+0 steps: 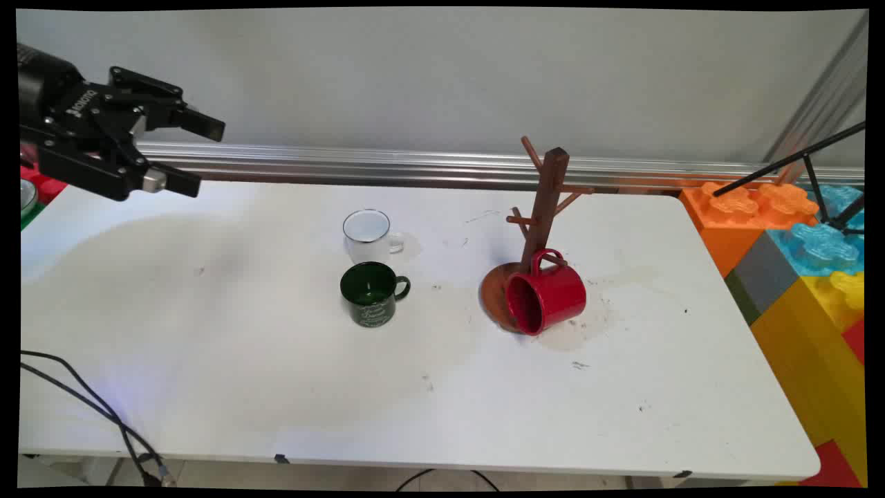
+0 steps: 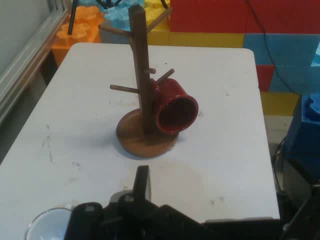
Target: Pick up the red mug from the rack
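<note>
1. Gripper (image 1: pixel 197 155) hangs high over the table's far-left corner, fingers spread apart and holding nothing; they point right along the far edge.
2. Nearest item to it: a white enamel mug (image 1: pixel 368 235) on the white table (image 1: pixel 207 360), right of and nearer than the hand, upright, handle to the right. The hand view catches only its rim at the bottom-left corner (image 2: pixel 47 225).
3. Just in front of that, a dark green mug (image 1: pixel 372 293), upright, handle right. The two stand close; I cannot tell if they touch.
4. Further right: a wooden mug tree (image 1: pixel 543 214) on a round base. A red mug (image 1: pixel 546 294) hangs by its handle from a low peg, tipped so its mouth faces near-left (its lower side seems to rest on the base or table).
5. Relation to the hand: tree and red mug lie well apart from it, across the table to the right. In the hand view the tree (image 2: pixel 142 80) sits almost dead ahead, the red mug's (image 2: pixel 175 111) open mouth turned toward the camera.
6. Coloured blocks (image 1: pixel 802 249) stand off the right end.
</note>
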`<state>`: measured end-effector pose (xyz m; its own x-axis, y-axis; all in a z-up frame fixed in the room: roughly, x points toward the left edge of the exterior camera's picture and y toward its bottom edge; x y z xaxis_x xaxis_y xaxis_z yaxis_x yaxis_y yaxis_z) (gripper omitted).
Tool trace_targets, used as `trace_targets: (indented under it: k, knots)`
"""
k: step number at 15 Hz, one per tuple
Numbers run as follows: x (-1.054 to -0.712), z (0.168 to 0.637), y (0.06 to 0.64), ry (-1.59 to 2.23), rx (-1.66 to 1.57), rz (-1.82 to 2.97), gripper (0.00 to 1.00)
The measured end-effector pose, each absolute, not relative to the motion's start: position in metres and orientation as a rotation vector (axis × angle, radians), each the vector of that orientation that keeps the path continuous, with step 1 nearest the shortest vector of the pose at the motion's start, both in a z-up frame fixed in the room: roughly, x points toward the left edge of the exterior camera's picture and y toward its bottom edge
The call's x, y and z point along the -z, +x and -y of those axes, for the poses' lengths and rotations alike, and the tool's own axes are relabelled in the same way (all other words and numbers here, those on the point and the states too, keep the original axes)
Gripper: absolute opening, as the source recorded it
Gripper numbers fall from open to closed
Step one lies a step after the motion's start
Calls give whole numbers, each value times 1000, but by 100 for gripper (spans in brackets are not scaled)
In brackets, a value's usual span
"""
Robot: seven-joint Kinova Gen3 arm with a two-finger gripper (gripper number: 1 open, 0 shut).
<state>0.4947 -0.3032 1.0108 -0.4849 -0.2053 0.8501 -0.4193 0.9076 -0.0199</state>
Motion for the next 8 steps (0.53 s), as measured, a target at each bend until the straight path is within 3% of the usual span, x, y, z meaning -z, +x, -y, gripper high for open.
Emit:
trace_targets:
  k: [8]
  knots:
    - [-1012, 311, 445, 506, -285, 2143, 100]
